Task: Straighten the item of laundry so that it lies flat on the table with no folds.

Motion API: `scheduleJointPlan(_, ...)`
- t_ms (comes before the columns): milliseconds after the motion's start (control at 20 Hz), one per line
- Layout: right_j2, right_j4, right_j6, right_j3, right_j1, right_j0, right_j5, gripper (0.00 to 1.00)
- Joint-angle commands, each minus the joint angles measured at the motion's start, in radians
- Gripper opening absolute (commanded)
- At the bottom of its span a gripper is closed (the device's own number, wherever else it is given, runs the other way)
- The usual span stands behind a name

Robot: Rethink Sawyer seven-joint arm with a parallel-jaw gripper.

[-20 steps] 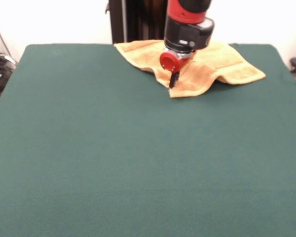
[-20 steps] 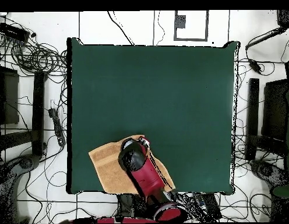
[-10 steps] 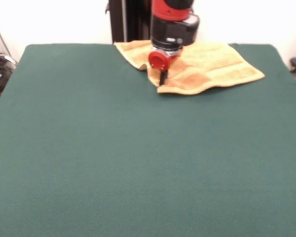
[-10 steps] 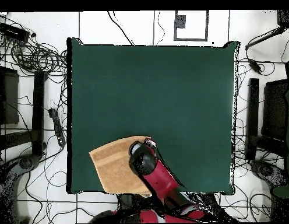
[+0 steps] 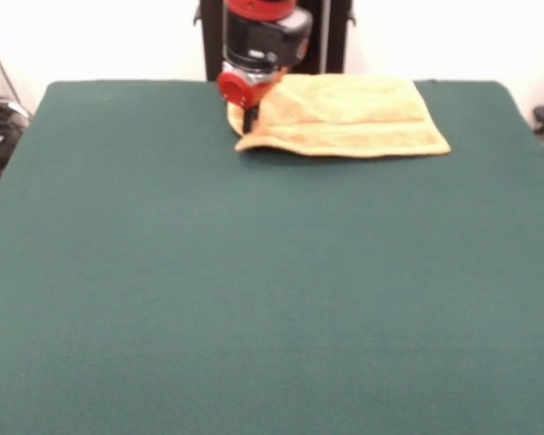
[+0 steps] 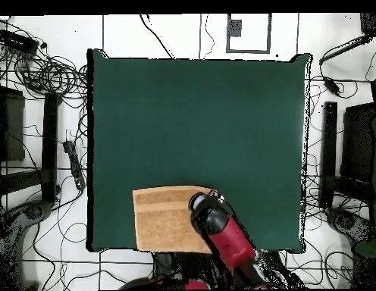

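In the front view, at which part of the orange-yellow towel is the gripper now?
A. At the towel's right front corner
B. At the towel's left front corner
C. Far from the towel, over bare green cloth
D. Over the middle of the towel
B. In the front view the gripper comes down at the left front corner of the towel, and that corner looks slightly raised off the table.

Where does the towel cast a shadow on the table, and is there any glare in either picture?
Front view: a thin dark shadow lies under the towel's near edge, deepest below the lifted corner at the hand; the table is evenly lit, no glare. Overhead view: the arm hides the towel's corner; no clear shadow, no glare.
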Motion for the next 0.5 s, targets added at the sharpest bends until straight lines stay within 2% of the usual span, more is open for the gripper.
scheduleJointPlan(50,-0.111,-0.066,-0.06,-0.166,-0.064,0.038,0.228,0.0)
scheduleJointPlan(350,-0.107,-0.17,-0.056,-0.212,-0.114,0.003,0.296,0.0)
scheduleJointPlan(500,-0.049,-0.211,-0.049,-0.199,-0.121,-0.045,0.24,0.0)
